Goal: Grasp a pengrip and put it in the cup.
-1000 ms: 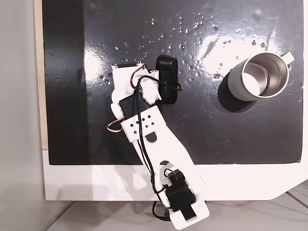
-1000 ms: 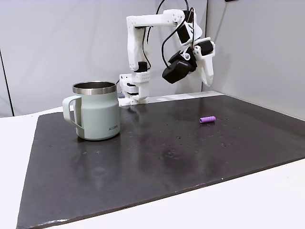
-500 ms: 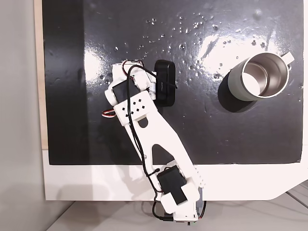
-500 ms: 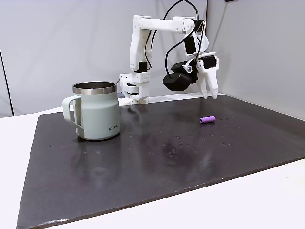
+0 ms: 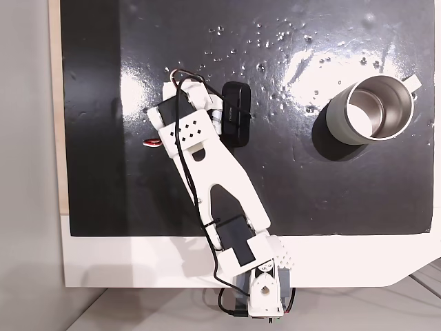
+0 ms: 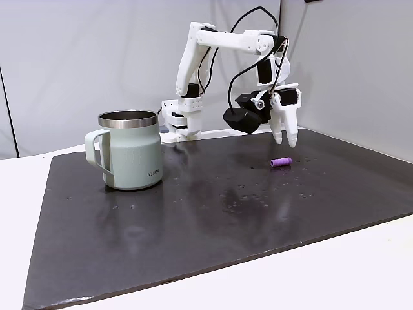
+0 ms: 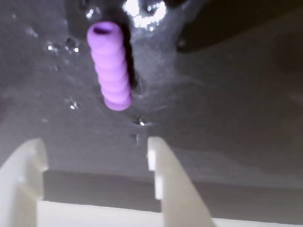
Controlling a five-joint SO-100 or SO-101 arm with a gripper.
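gripper (image 6: 286, 139): fingers spread, empty, poised above mat (image 6: 213, 206) | pengrip (image 7: 111, 65): lying flat just beyond fingertips; untouched | cup (image 6: 130, 150): upright, well apart

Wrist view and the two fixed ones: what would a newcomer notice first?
In the wrist view, the purple pengrip lies on the dark mat, just ahead of the open tool. In a fixed view, the tool hangs above the pengrip, with the cup upright far to the left.
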